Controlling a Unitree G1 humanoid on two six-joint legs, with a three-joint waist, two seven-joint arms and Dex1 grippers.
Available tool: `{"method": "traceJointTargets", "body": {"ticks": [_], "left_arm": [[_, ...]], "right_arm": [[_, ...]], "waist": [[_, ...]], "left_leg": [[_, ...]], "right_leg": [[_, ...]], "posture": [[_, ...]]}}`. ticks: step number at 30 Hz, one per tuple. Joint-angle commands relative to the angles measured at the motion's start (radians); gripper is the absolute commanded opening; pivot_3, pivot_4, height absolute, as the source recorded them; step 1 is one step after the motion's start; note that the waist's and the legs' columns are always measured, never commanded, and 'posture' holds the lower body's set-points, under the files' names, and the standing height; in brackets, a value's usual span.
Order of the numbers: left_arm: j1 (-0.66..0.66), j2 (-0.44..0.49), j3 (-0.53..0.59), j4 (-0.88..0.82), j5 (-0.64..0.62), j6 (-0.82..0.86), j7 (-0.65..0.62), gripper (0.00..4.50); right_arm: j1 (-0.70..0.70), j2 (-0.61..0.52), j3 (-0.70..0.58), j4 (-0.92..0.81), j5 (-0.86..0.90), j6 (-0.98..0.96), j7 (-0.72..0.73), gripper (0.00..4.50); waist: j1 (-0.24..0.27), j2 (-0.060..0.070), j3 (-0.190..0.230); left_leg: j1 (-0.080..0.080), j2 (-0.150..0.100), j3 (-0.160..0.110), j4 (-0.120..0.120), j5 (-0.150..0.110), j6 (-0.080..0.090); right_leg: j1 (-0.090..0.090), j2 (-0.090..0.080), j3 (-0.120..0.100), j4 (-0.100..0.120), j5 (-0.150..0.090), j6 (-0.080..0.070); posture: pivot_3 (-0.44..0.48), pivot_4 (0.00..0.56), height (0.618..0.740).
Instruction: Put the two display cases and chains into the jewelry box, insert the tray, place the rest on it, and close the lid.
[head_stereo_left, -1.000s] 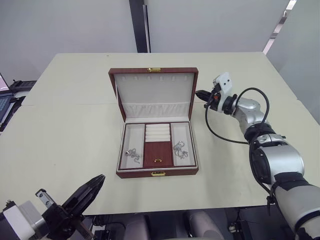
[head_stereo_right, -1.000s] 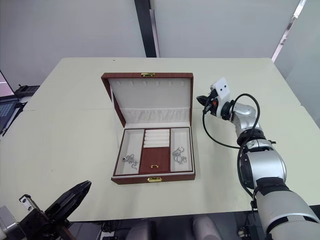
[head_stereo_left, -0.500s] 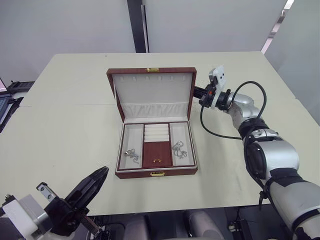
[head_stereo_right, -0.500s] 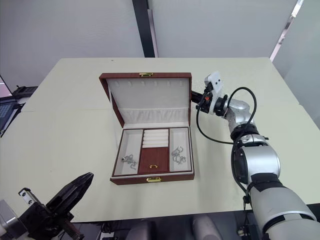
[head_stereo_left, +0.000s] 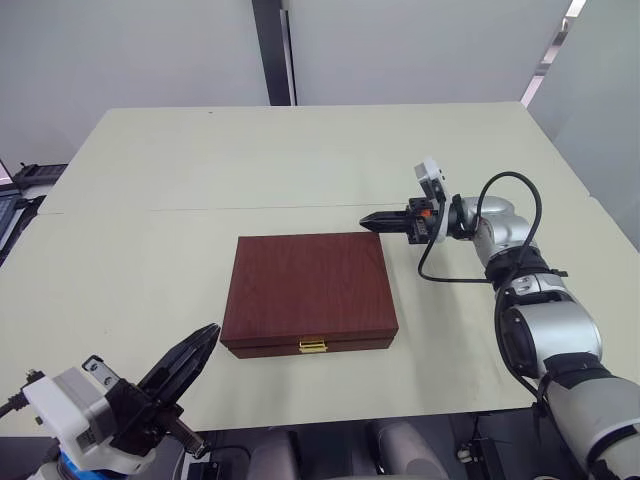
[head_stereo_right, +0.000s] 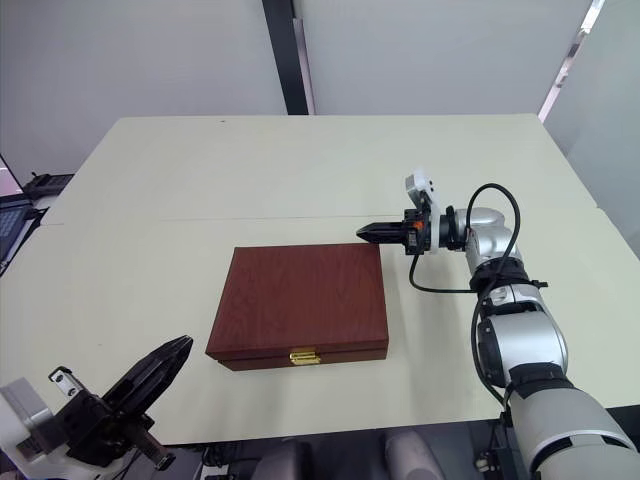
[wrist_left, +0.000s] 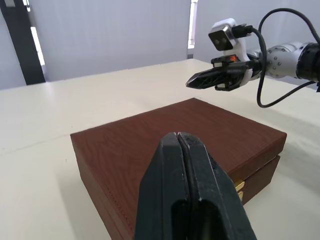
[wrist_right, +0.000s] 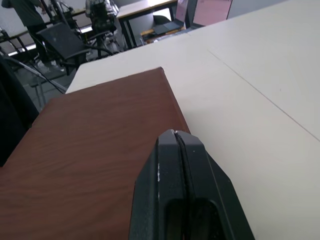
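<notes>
Closed and flat on the table (head_stereo_left: 130, 220): jewelry box (head_stereo_left: 309, 294), lid (head_stereo_right: 300, 296) fully down, gold clasp (head_stereo_left: 313, 346) on the front edge. Nothing of the contents to be seen with the lid down.

Just off the box's far right corner: right gripper (head_stereo_left: 370, 220), fingers pressed together, holding nothing, tips well above the tabletop and clear of the wood. From that gripper, box lying ahead of and below the fingertips, along the line of the fingers, far corner nearest, clasp at the opposite edge. Long axis of the box running side to side, roughly in line with the gripper's pointing direction.

Low at the near left: left gripper (head_stereo_left: 187, 363), fingers likewise clamped on nothing, box ahead of the tips and well apart, near left corner closest to it. Right arm clearly the nearer of the two.

Judged from the lid's position: task at its end, with at most a press on the lid or a fastening of the clasp left.
</notes>
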Motion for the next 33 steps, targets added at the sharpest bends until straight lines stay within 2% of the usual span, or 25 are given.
{"method": "traceJointTargets", "body": {"ticks": [1,3,4,6,9,14,17,19,26,30,33], "left_arm": [[0.014,0.026,0.031,-0.015,-0.034,0.037,0.022,0.00],[0.004,0.051,0.060,0.000,-0.050,0.072,0.046,0.00],[-0.006,0.072,0.082,0.016,-0.061,0.096,0.055,0.38],[-0.039,0.111,0.126,0.060,-0.085,0.126,0.064,0.84],[-0.128,0.170,0.175,0.157,-0.104,0.165,0.072,1.86],[-0.277,0.237,0.145,0.314,-0.090,0.258,0.074,3.48],[-0.356,0.307,0.110,0.455,-0.037,0.308,0.026,4.48],[-0.440,0.327,0.093,0.582,-0.008,0.301,0.002,4.50],[-0.708,0.389,0.041,0.964,0.109,0.229,-0.126,4.50],[-0.761,0.425,-0.016,1.046,0.224,0.165,-0.155,4.50],[-0.775,0.447,-0.017,1.076,0.236,0.159,-0.207,4.50]], "right_arm": [[0.011,-0.016,-0.012,-0.043,0.006,-0.035,-0.048,0.03],[0.029,-0.021,-0.020,-0.072,0.017,-0.037,-0.076,0.03],[0.048,-0.031,-0.031,-0.106,0.030,-0.025,-0.091,0.19],[0.098,-0.060,-0.049,-0.193,0.055,0.013,-0.107,0.56],[0.189,-0.107,-0.070,-0.343,0.090,0.073,-0.143,1.41],[0.380,-0.187,-0.116,-0.552,0.119,0.104,-0.239,2.85],[0.522,-0.252,-0.151,-0.670,0.131,0.126,-0.277,3.82],[0.634,-0.297,-0.181,-0.746,0.134,0.132,-0.307,4.46],[0.855,-0.371,-0.275,-0.850,0.170,0.158,-0.398,4.46],[0.909,-0.378,-0.293,-0.871,0.187,0.161,-0.431,4.46],[0.927,-0.391,-0.293,-0.879,0.187,0.159,-0.442,4.46]], "waist": [[0.000,0.000,0.000],[0.000,0.000,0.000],[0.000,0.000,0.000],[0.002,0.000,0.000],[0.018,0.001,0.001],[0.027,0.001,0.001],[0.029,0.001,0.001],[0.031,0.002,0.001],[0.029,0.001,0.000],[0.024,0.001,0.000],[0.026,0.001,0.000]], "left_leg": [[0.000,0.000,0.000,0.000,0.000,0.000],[0.000,0.000,0.000,0.000,0.000,0.000],[0.000,0.000,0.000,0.000,0.000,0.000],[0.000,0.000,-0.001,0.000,0.000,0.000],[0.000,0.000,-0.001,0.000,0.000,0.000],[0.000,0.000,-0.001,0.000,0.000,0.000],[0.000,0.000,-0.002,0.000,0.000,0.000],[0.000,0.000,-0.002,0.000,0.000,0.000],[0.000,-0.001,-0.002,0.000,0.000,0.000],[0.000,0.000,0.000,0.000,0.000,0.000],[0.000,0.000,-0.001,0.000,0.000,0.000]], "right_leg": [[0.000,0.000,0.000,0.000,0.000,0.000],[0.000,0.000,0.000,0.000,0.000,0.000],[0.000,0.000,0.000,0.000,0.000,0.000],[0.000,0.000,0.000,0.000,0.000,0.000],[0.000,0.000,-0.001,0.000,0.000,0.000],[0.000,0.000,-0.002,0.000,0.000,0.000],[0.000,0.000,-0.002,0.000,0.000,0.000],[0.000,0.000,-0.002,0.000,0.000,0.000],[0.000,0.001,-0.002,0.001,0.000,0.001],[0.000,0.001,0.000,0.000,0.000,0.001],[0.000,0.001,-0.001,0.000,0.000,0.001]], "posture": [[0.000,0.150,0.740],[0.000,0.150,0.740],[0.000,0.150,0.740],[0.000,0.150,0.740],[0.000,0.150,0.740],[0.000,0.150,0.740],[0.000,0.150,0.740],[0.000,0.150,0.740],[0.000,0.150,0.740],[0.000,0.150,0.740],[0.000,0.150,0.740]]}}
